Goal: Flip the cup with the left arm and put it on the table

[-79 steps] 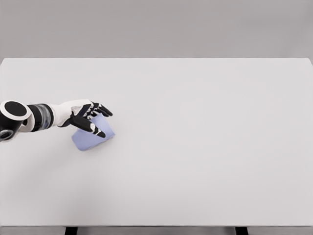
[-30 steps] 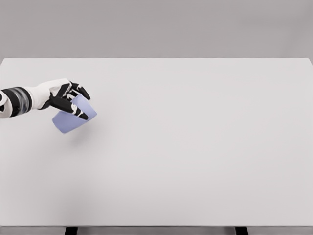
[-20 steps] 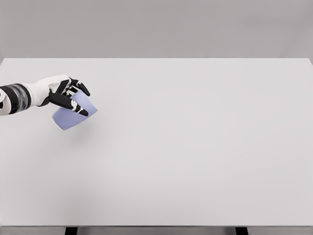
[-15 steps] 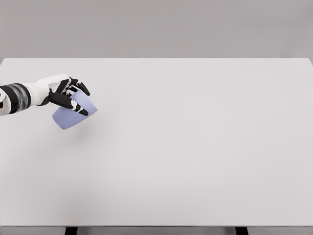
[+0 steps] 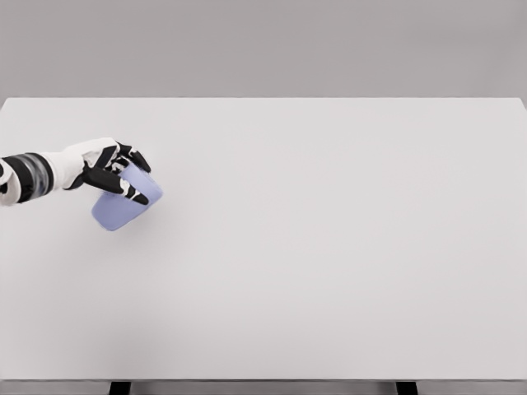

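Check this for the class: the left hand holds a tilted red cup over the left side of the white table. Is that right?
Not quite: the cup is pale blue, not red, as the head view shows. The rest holds: the left hand grips it, tilted, over the left side of the white table.

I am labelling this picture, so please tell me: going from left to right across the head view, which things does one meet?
left arm → left hand, gripping the tilted cup → bare table to the right edge.
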### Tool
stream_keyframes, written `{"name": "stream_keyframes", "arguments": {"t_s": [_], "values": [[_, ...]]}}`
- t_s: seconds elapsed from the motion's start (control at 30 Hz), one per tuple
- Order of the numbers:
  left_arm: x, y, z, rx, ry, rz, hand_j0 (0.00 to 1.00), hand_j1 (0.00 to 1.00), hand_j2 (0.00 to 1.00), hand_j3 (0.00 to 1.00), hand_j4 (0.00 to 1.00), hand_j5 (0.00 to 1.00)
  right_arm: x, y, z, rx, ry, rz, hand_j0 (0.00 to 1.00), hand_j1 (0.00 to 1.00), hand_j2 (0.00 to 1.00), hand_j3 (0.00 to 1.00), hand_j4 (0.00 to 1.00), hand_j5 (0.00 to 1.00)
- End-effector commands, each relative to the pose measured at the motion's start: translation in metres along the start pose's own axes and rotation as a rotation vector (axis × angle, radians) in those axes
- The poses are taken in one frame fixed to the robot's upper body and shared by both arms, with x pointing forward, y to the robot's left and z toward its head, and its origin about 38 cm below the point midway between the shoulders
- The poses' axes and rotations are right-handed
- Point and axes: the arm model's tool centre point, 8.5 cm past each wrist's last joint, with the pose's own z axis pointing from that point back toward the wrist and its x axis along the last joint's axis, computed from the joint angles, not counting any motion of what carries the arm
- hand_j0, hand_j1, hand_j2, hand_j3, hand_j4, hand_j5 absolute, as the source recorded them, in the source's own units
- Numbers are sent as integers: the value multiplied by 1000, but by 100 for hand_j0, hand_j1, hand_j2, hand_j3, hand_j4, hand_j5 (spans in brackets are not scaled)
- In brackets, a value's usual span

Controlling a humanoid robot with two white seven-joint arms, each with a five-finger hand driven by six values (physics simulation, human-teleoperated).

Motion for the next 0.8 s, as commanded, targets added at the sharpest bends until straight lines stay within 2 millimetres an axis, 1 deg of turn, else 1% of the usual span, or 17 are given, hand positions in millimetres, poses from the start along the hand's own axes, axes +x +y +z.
{"name": "stream_keyframes", "arguments": {"t_s": [0.0, 0.03, 0.47, 0.57, 0.67, 0.77], "values": [[20, 20, 12, 54, -68, 19, 31, 31, 31, 31, 31, 31, 0, 0, 0, 0, 0, 0, 100, 100, 100, 100, 100, 100], [17, 20, 13, 55, -69, 28, 31, 31, 31, 31, 31, 31, 0, 0, 0, 0, 0, -1, 100, 100, 100, 100, 100, 100], [18, 25, 17, 73, -100, 42, 30, 30, 30, 30, 30, 30, 0, 0, 0, 0, 0, 0, 100, 100, 100, 100, 100, 100], [18, 25, 17, 72, -108, 42, 29, 29, 29, 29, 29, 29, 0, 0, 0, 0, 0, -1, 100, 100, 100, 100, 100, 100], [14, 22, 16, 67, -139, 47, 27, 27, 27, 27, 27, 27, 0, 0, 0, 0, 0, 0, 100, 100, 100, 100, 100, 100], [16, 24, 17, 71, -148, 49, 27, 27, 27, 27, 27, 27, 0, 0, 0, 0, 0, -1, 100, 100, 100, 100, 100, 100]]}}
